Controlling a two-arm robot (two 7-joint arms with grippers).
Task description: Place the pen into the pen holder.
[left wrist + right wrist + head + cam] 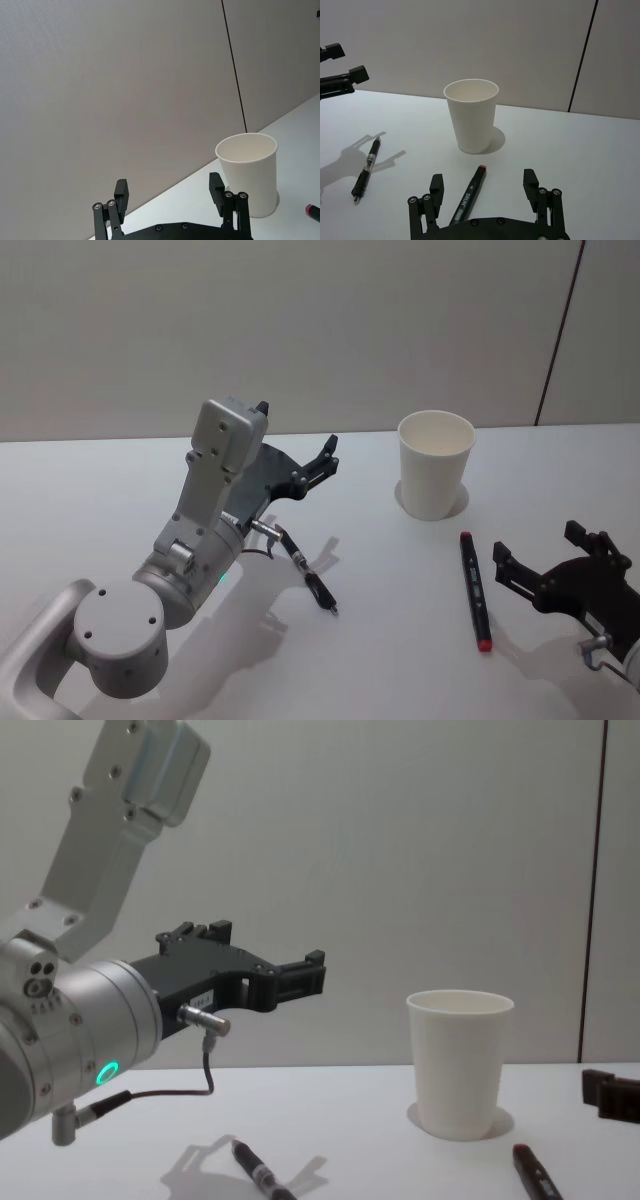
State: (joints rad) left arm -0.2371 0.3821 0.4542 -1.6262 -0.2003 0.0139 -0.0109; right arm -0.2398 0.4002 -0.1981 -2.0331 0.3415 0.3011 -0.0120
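Evidently nothing done: pen holder [435, 465] shows no pen; marker [475, 590] lies on table [380, 660] at its 5 o'clock, thinner pen [308, 575] at 8 o'clock. Claws spread: right gripper [538, 543] beside marker, left gripper [168, 185] raised, empty.

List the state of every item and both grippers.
pen holder: upright, looks empty.
marker: lying flat, not gripped.
thin pen: lying flat, not gripped.
left gripper: open, empty, raised.
right gripper: open, empty, low beside the marker.
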